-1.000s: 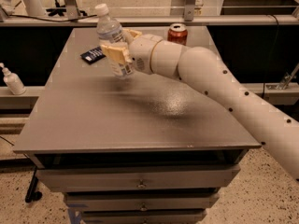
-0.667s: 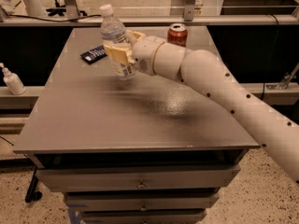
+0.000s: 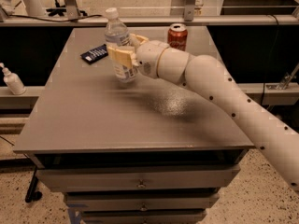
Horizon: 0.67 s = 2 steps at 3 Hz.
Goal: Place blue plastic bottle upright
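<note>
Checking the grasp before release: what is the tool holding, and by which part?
The tool, over the far part of the table, is shut on the blue plastic bottle around its labelled middle, cap up.

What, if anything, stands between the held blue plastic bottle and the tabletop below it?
Nothing visible does. The gripper holds the blue plastic bottle upright just over a bare patch of the table. The dark packet and red can sit off to either side.
</note>
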Tool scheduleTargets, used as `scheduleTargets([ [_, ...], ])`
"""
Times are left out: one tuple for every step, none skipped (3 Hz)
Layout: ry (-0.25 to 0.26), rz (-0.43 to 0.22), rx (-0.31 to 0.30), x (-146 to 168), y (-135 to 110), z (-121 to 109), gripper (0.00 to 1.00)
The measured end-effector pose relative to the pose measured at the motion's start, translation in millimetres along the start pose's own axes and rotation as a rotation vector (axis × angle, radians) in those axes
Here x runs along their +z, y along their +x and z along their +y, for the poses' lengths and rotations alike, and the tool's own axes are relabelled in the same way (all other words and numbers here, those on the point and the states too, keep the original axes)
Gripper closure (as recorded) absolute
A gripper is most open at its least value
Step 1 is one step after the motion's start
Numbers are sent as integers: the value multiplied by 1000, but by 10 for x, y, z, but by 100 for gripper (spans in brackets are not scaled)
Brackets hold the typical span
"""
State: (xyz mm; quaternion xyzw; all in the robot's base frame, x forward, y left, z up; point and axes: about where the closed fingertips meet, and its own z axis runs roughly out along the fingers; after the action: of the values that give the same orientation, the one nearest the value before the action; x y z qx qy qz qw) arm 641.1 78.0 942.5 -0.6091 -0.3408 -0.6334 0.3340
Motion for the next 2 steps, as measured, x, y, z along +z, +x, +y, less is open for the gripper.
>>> scheduleTargets([
  [15,17,4,0,-19,4,100],
  [32,25,-1,-8,-40,-13,100],
])
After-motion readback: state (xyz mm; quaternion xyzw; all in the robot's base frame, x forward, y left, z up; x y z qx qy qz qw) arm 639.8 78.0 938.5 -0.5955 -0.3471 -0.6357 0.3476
